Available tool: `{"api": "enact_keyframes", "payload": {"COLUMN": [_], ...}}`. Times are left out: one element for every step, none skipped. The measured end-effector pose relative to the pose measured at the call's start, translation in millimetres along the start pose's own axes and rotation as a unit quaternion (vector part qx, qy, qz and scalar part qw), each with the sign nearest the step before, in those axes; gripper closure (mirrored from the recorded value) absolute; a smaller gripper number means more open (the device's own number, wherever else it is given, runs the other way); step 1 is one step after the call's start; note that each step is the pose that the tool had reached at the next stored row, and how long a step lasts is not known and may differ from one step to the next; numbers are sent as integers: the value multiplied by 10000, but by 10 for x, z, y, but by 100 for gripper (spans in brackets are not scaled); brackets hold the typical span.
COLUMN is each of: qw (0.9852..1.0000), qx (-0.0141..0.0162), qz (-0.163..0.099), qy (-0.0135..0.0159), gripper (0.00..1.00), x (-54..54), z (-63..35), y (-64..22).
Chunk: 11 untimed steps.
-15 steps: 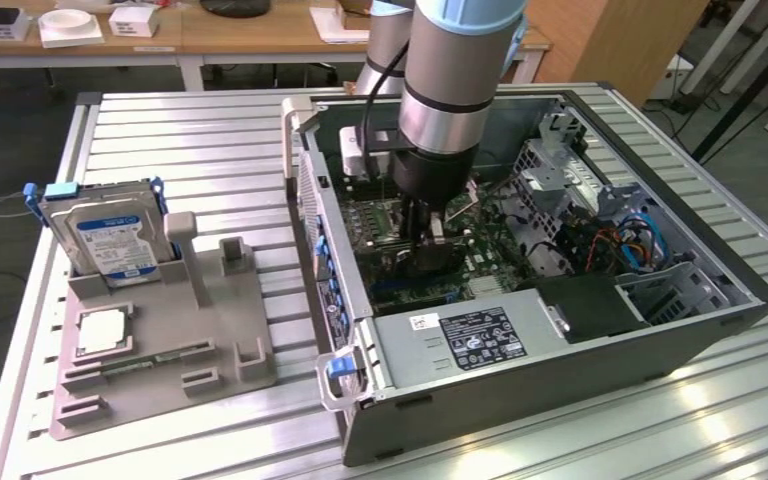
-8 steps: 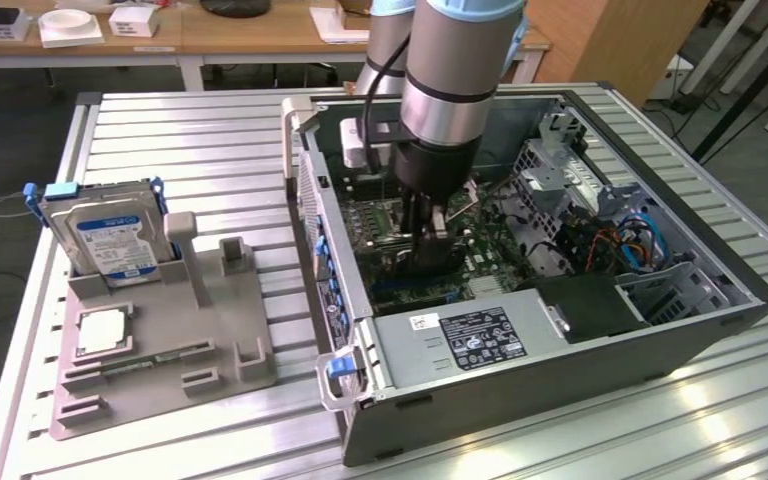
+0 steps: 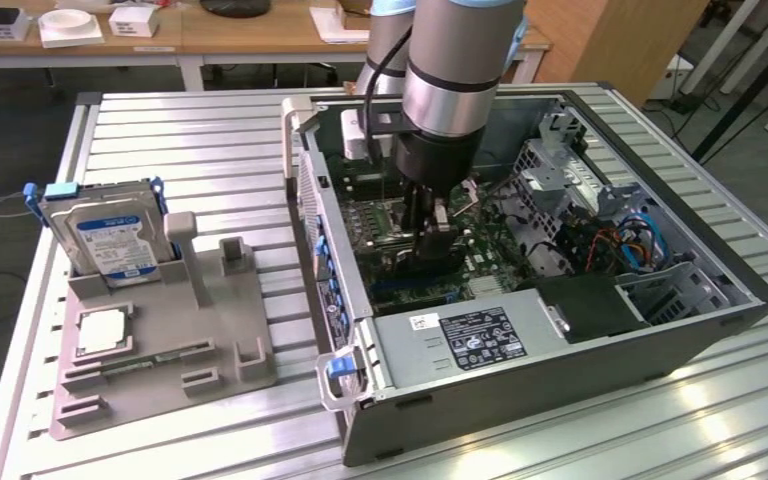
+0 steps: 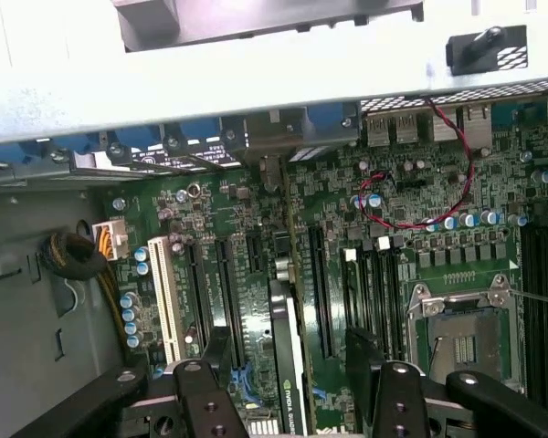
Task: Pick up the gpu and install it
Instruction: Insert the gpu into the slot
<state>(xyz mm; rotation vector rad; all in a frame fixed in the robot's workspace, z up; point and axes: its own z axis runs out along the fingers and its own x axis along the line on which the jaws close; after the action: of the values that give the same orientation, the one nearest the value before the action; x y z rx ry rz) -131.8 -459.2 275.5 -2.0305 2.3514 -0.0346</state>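
Gripper (image 4: 297, 392) stands open inside the computer case (image 3: 704, 330), and the gpu (image 4: 288, 365) stands edge-up between its fingers (image 4: 205, 401).

This is a robotics lab or test workshop. An open computer case (image 3: 544, 270) lies on a ribbed aluminium table (image 3: 197, 130), with a robot arm (image 3: 451, 70) reaching down into it. Beside the case, a grey holder (image 3: 157, 340) carries a hard drive (image 3: 107, 235). Beyond the table stand wooden desks (image 3: 157, 45) with small boxes.
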Motion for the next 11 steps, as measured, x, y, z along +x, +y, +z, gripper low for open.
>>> {"api": "enact_keyframes", "payload": {"qw": [10000,10000,10000,10000,10000,10000,10000,10000,10000,10000,10000], "qx": [0,0,0,-1,0,0,0,0,-1,0,0], "qz": [0,0,0,0,0,0,0,0,0,0,0], "qy": [1,1,1,1,1,1,1,1,1,1,1], "gripper": [38,38,38,38,38,39,45,45,52,58,58], "x": [0,0,0,0,0,0,0,0,0,0,0], "z": [-1,-1,-1,-1,-1,-1,-1,-1,-1,-1,-1], "y": [0,0,0,0,0,0,0,0,0,0,0]}}
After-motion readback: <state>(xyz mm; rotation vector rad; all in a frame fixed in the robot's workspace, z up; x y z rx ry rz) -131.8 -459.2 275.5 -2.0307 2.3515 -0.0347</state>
